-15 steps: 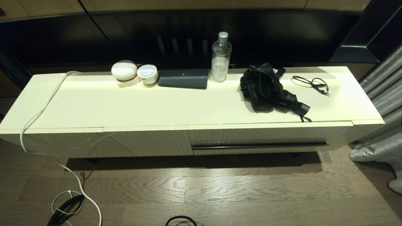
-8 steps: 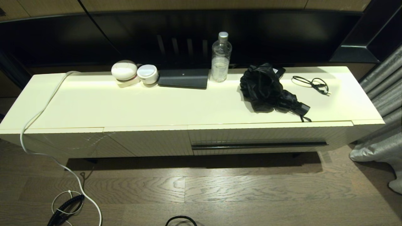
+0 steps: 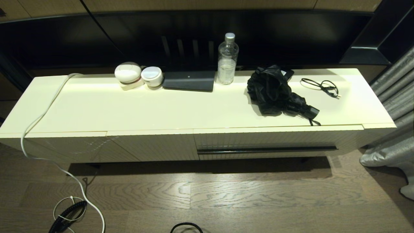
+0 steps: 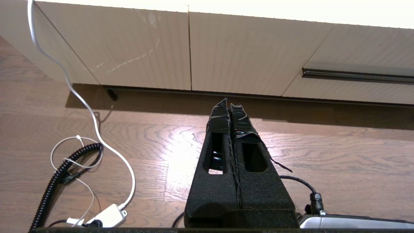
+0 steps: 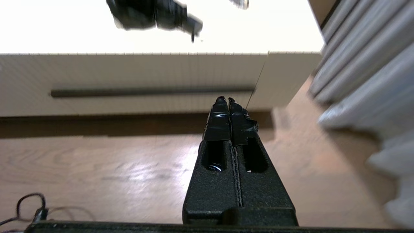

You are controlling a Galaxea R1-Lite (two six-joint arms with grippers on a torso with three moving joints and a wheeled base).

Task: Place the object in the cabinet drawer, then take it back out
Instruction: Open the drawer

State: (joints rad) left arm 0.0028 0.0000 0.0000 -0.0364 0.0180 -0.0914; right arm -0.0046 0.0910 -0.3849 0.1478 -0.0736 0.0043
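The black folding umbrella (image 3: 278, 92) lies as a loose bundle on the right part of the cabinet top, handle toward the front edge; it also shows in the right wrist view as the umbrella (image 5: 152, 14). Below it the cabinet drawer (image 3: 268, 140) is pushed in, its dark handle groove (image 3: 266, 150) running along the ribbed front; the drawer (image 5: 129, 77) faces the right wrist camera. My right gripper (image 5: 228, 100) is shut and empty, low over the floor in front of the drawer. My left gripper (image 4: 229, 105) is shut and empty above the floor, facing the plain ribbed panels. Neither arm shows in the head view.
On the cabinet top stand a clear bottle (image 3: 227, 60), a flat black box (image 3: 189, 81), two white round cases (image 3: 137, 74) and a thin black cable (image 3: 321, 86). A white cable (image 3: 48, 129) hangs down to the wood floor. Grey curtains (image 3: 394, 97) stand at the right.
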